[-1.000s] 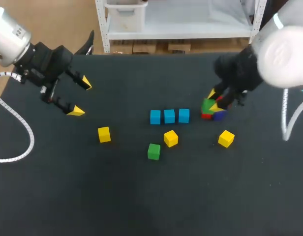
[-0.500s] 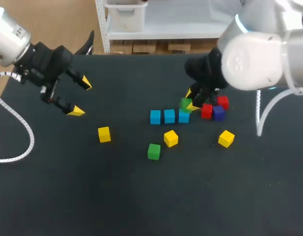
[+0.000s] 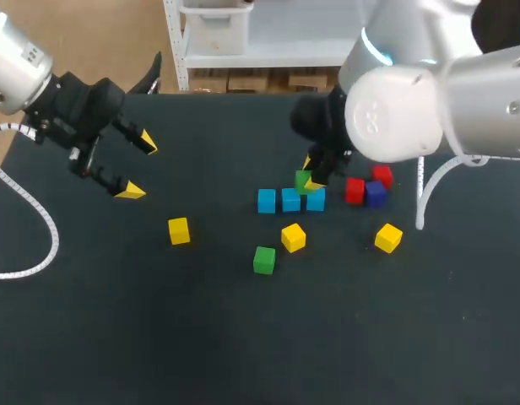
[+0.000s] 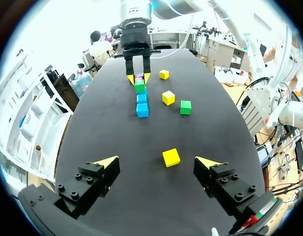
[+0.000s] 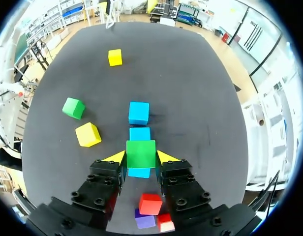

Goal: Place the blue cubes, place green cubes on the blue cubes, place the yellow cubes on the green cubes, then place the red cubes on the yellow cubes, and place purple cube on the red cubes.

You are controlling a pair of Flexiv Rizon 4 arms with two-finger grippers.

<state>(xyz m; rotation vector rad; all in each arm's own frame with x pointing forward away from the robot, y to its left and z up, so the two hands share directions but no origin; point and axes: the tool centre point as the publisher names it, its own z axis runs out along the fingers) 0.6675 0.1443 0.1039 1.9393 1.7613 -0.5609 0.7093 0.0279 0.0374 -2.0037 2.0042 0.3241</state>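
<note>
There's the right tool [image 5: 141,158] clamped on a green cube [image 5: 140,154], poised above the gap between the row's middle and right end blue cubes.

Blk matte tbl [image 3: 243,337], even light, soft shadows.

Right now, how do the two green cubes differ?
The held green cube is clamped in the right gripper over the blue cubes; the loose green cube lies on the table. The held one sits square to them; the loose one is turned. Same colour and size.
</note>
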